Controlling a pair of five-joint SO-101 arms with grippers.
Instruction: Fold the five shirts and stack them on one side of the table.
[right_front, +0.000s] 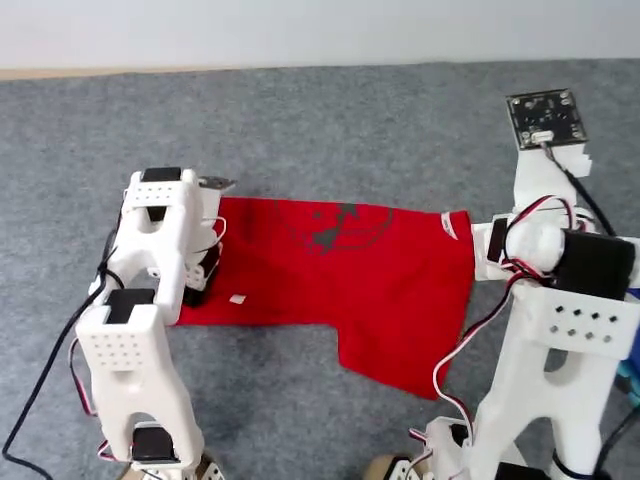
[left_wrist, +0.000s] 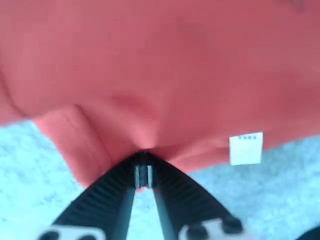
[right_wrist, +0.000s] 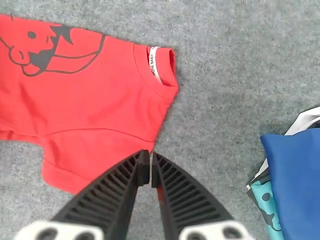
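Note:
A red shirt (right_front: 340, 270) with a dark print lies partly folded on the grey carpeted table, collar (right_wrist: 159, 65) toward the right arm. My left gripper (left_wrist: 143, 176) is shut on a bunched fold of the red shirt (left_wrist: 160, 75) at its left edge, close to a small white label (left_wrist: 246, 148). In the high view the left gripper (right_front: 203, 272) sits under its arm at that edge. My right gripper (right_wrist: 150, 169) is shut and hovers over the edge of the red shirt's sleeve (right_wrist: 75, 170), with nothing seen between its fingers.
Folded shirts lie at the table's right side: a blue one (right_wrist: 295, 175) on top, a teal one (right_wrist: 265, 202) under it. Bare grey carpet (right_front: 330, 120) stretches behind the red shirt and in front of it.

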